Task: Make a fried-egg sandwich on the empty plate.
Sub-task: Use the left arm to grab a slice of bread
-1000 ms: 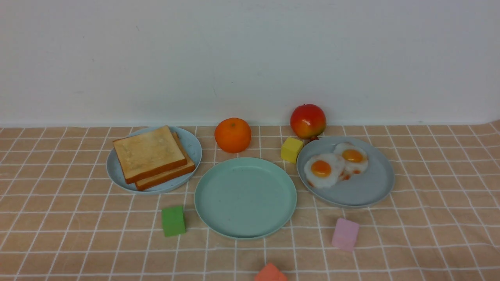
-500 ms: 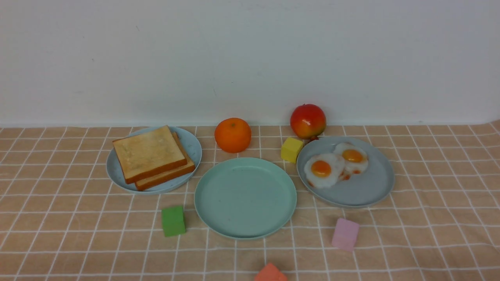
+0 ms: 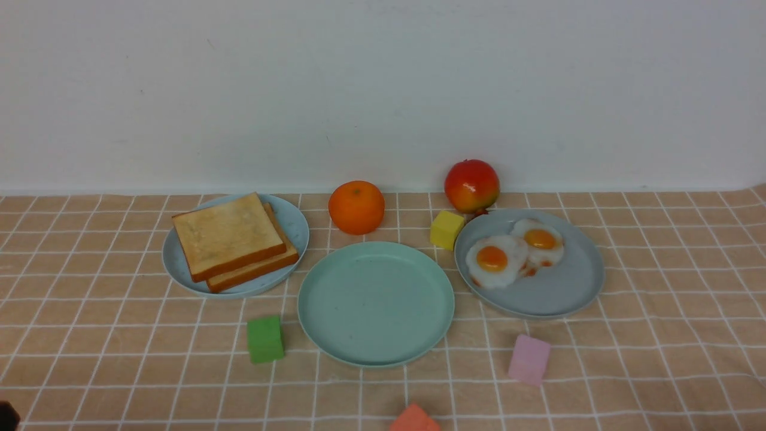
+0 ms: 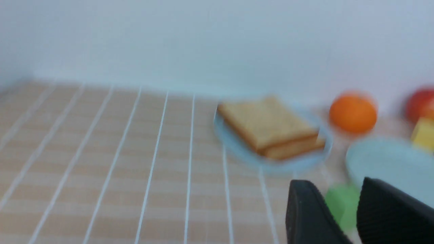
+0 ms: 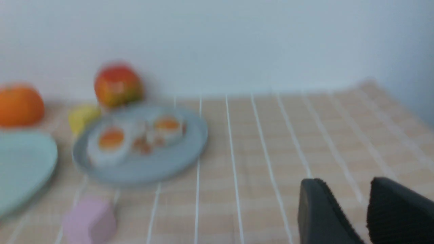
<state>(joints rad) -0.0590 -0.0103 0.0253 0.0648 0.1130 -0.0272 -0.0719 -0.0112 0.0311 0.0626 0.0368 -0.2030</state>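
Empty plate: The mint-green empty plate [image 3: 376, 305] sits bare at the centre of the checked tablecloth [image 3: 658, 359]; we judge the sandwich not yet begun.
Bread: Two toast slices [image 3: 227, 236] lie stacked on the light-blue plate [image 3: 297, 224], just to its left.
Eggs: Two fried eggs [image 3: 494, 260] touch on the grey-blue plate [image 3: 556, 296], just to its right.
Just changed: A dark sliver [image 3: 7, 414] shows in the front view's lower-left corner, absent half a second ago. We judge it the left arm setting out, probably for the toast. Nothing on the table has shifted.
Left gripper [image 4: 335, 189]: Jaws slightly parted, empty, well short of the bread.
Right gripper [image 5: 344, 184]: Parted and empty too, well apart from the eggs.
Around: An orange [image 3: 356, 207] and a red fruit [image 3: 471, 185] stand behind; a yellow cube [image 3: 446, 230], pink cube [image 3: 529, 359] and orange-red cube [image 3: 413, 420] dot the cloth.
In the way: We judge the green cube [image 3: 266, 339], just beside the empty plate's near-left rim, the likeliest snag.
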